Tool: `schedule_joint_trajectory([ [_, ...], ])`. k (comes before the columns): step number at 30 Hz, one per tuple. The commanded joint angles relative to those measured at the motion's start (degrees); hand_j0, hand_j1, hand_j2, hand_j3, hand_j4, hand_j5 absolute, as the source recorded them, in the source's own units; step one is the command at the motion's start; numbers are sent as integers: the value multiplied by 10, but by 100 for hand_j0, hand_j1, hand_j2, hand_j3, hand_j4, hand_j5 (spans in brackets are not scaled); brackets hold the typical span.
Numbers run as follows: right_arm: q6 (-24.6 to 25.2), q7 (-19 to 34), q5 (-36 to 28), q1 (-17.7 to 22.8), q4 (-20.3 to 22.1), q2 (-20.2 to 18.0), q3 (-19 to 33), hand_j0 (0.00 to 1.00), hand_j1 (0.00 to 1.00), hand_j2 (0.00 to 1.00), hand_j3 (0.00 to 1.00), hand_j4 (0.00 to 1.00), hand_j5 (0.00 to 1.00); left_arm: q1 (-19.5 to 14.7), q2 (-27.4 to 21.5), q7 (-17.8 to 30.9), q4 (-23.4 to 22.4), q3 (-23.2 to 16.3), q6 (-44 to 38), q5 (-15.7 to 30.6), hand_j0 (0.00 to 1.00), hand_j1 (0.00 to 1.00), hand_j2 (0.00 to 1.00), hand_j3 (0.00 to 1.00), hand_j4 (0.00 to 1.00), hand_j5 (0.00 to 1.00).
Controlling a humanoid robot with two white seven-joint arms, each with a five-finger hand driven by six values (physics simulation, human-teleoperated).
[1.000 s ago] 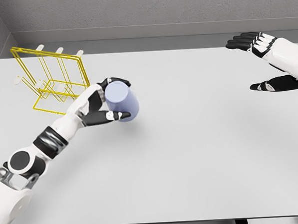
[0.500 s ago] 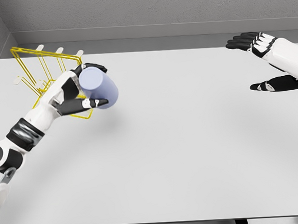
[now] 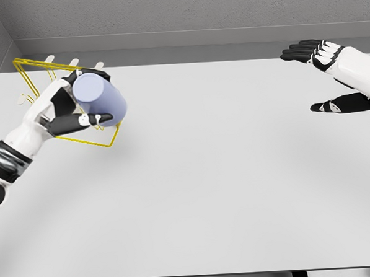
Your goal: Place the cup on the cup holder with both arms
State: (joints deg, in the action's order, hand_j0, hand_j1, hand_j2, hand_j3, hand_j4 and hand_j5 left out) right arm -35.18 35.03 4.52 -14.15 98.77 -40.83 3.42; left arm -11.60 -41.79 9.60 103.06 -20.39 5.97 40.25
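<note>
No readable text, label or number appears anywhere.

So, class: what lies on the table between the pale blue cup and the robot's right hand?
Nothing: the head view shows bare white table between cup and right hand.

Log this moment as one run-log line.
left hand: grasping pale blue cylindrical cup, tilted | cup: held in front of yellow wire cup holder, not yet hung | right hand: open, holding nothing, far right of white table
</note>
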Motion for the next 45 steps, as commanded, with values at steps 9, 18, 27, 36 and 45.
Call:
schedule_joint_trajectory([
  [9, 2, 0, -4, 0, 0, 0, 0, 100, 100, 100, 100, 100, 100, 13, -26, 0, -1, 25, 11, 18, 61, 61, 61, 61, 61, 61],
  [18, 2, 0, -4, 0, 0, 0, 0, 100, 100, 100, 100, 100, 100, 18, -34, 0, -8, 36, 11, 31, 61, 61, 61, 61, 61, 61],
  [27, 2, 0, -5, 0, 0, 0, 0, 100, 100, 100, 100, 100, 100, 18, -34, 0, -23, 41, 10, 35, 61, 61, 61, 61, 61, 61],
  [36, 2, 0, -4, 0, 0, 0, 0, 100, 100, 100, 100, 100, 100, 18, -33, 0, -41, 42, 10, 35, 62, 62, 62, 62, 62, 62],
  [45, 2, 0, -5, 0, 0, 0, 0, 100, 100, 100, 100, 100, 100, 20, -31, 0, -53, 41, 10, 34, 63, 63, 63, 63, 63, 63],
])
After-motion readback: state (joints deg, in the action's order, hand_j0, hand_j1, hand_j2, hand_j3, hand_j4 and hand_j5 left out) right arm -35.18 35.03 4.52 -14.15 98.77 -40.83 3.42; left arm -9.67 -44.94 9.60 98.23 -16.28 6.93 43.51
